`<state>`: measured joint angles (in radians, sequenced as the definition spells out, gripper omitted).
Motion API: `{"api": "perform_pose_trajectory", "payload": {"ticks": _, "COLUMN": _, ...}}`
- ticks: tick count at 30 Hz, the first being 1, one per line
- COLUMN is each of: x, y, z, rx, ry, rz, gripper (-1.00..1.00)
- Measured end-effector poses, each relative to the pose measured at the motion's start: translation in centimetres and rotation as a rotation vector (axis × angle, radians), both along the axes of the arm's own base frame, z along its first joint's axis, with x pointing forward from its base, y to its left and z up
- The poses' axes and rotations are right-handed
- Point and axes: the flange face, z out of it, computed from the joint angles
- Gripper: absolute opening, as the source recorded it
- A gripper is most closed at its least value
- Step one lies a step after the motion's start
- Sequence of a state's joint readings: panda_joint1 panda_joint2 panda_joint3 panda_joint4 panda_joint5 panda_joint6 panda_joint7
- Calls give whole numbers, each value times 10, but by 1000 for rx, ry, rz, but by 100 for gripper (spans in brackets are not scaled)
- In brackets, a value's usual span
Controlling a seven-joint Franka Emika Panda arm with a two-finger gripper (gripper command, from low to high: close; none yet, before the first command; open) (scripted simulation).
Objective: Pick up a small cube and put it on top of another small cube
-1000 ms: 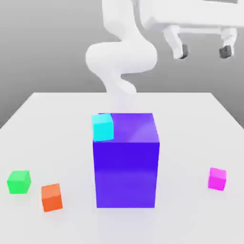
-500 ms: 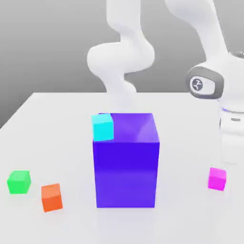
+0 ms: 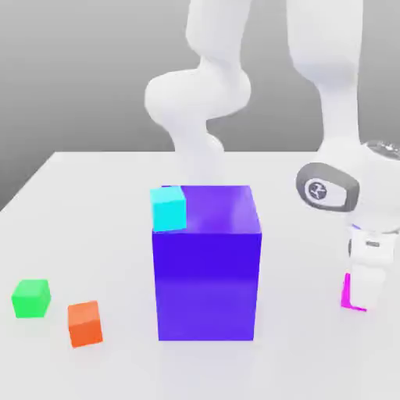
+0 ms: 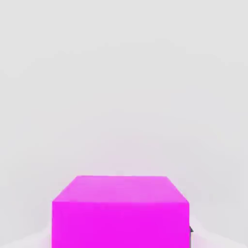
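Gripper (image 3: 364, 301) is clamping shut on magenta cube (image 4: 121, 224). Green cube (image 3: 31, 299) is lying well apart from the gripper.

a smooth, faintly glossy finish is shown by the purple-blue block (image 3: 206, 273). on its top, a smooth, plastic-looking surface is seen on the cyan cube (image 3: 169, 209); beneath the block, faint reflections are carried by the smooth white tabletop (image 3: 211, 371).

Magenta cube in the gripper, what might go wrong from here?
The magenta cube could slip if the gripper has a poor hold. Carried too low towards the green cube, it might hit the tall purple-blue block or knock off the cyan cube at its top edge. The orange cube near the green one could get bumped.
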<state>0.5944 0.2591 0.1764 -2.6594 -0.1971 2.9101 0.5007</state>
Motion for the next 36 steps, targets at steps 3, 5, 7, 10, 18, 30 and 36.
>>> {"api": "perform_pose_trajectory", "payload": {"ticks": 3, "x": 0, "y": 2, "z": 31, "rx": 5, "ry": -4, "rz": 6, "gripper": -100}}
{"api": "perform_pose_trajectory", "payload": {"ticks": 5, "x": 24, "y": -7, "z": 46, "rx": 22, "ry": -21, "rz": -62, "gripper": -100}}
{"api": "perform_pose_trajectory", "payload": {"ticks": 7, "x": 60, "y": -44, "z": 52, "rx": 21, "ry": -29, "rz": -217, "gripper": -100}}
{"api": "perform_pose_trajectory", "payload": {"ticks": 10, "x": 109, "y": -121, "z": 60, "rx": 14, "ry": -36, "rz": -486, "gripper": -100}}
{"api": "perform_pose_trajectory", "payload": {"ticks": 18, "x": 148, "y": -381, "z": 79, "rx": 3, "ry": -44, "rz": -1267, "gripper": -100}}
{"api": "perform_pose_trajectory", "payload": {"ticks": 30, "x": 17, "y": -618, "z": 74, "rx": 4, "ry": -7, "rz": -2101, "gripper": -100}}
{"api": "perform_pose_trajectory", "payload": {"ticks": 36, "x": 15, "y": -617, "z": 26, "rx": 0, "ry": -1, "rz": -2105, "gripper": 100}}
